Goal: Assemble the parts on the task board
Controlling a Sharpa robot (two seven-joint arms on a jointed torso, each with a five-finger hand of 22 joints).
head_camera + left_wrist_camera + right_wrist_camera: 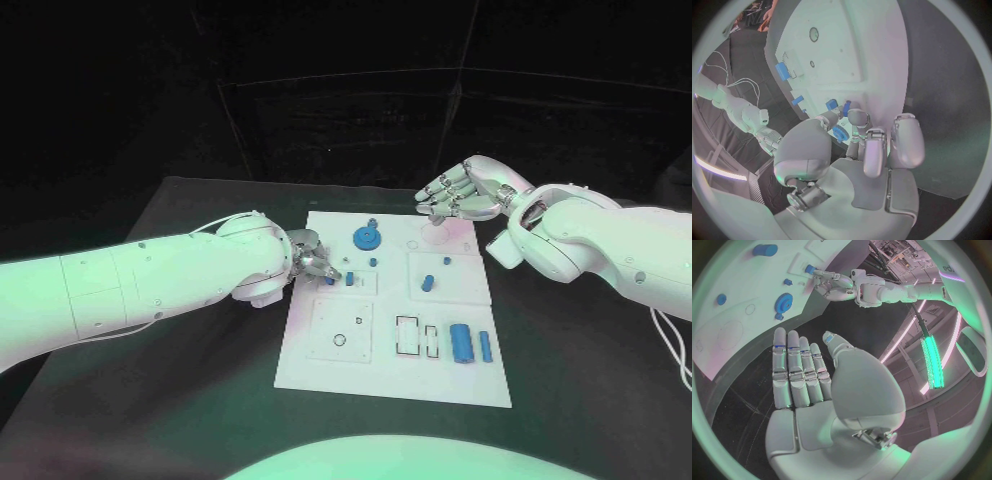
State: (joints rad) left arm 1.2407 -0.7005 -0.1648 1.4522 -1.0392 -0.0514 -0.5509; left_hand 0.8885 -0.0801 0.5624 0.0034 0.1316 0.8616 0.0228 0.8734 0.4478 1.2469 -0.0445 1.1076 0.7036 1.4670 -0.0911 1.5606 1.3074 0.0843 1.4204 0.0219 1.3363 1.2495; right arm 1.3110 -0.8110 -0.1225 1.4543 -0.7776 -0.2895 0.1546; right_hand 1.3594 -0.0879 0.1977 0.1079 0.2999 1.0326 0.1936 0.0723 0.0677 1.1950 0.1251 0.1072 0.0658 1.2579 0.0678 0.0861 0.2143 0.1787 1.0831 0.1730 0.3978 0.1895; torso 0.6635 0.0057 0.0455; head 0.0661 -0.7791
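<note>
1. Left hand (306, 258) above the left edge of the task board (332, 370), fingertips bunched over a small blue part (329, 281) in the board's upper-left block. In the left wrist view the thumb and a finger seem close to a small blue piece (840, 133); whether it is actually pinched, or touched at all, cannot be told.
2. Right hand (464, 193) raised off the far right corner of the board, palm open, fingers straight and side by side in the right wrist view (801, 375), holding nothing.
3. Decisive relation: the small part lies directly under the left fingertips, well apart from the right hand. Clearly the left hand's job.
4. Round blue knob (368, 238) just beyond the left fingers, toward the board's far edge, between the two hands.
5. Loose parts nearer the robot: a blue cylinder (462, 343) with a slimmer blue bar (486, 347) just beside it, long axes running near-to-far, right of the rectangular slots (410, 337).
6. Short blue peg (427, 281) on the right-hand block.
7. Likely next: seating the small part from above; risk of tilting it at the recess.
</note>
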